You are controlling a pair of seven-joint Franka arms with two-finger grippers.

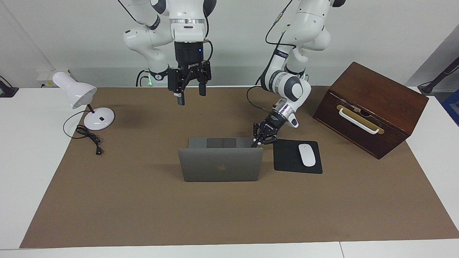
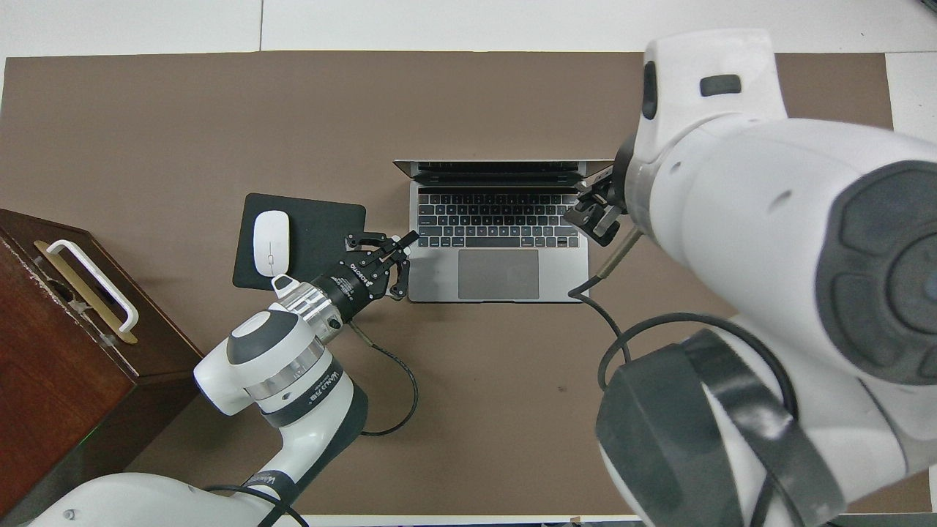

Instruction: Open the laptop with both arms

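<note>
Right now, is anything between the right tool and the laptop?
Nothing visible. The right tool hangs open, high over the right edge of the open laptop, with only air between them. The left tool is shut at the base's corner beside the mouse pad, off that path.

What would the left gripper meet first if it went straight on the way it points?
Probably the laptop. The left gripper, shut, slants down at the corner of its base nearest the mouse pad, so it would likely press onto the deck beside the keyboard.
</note>
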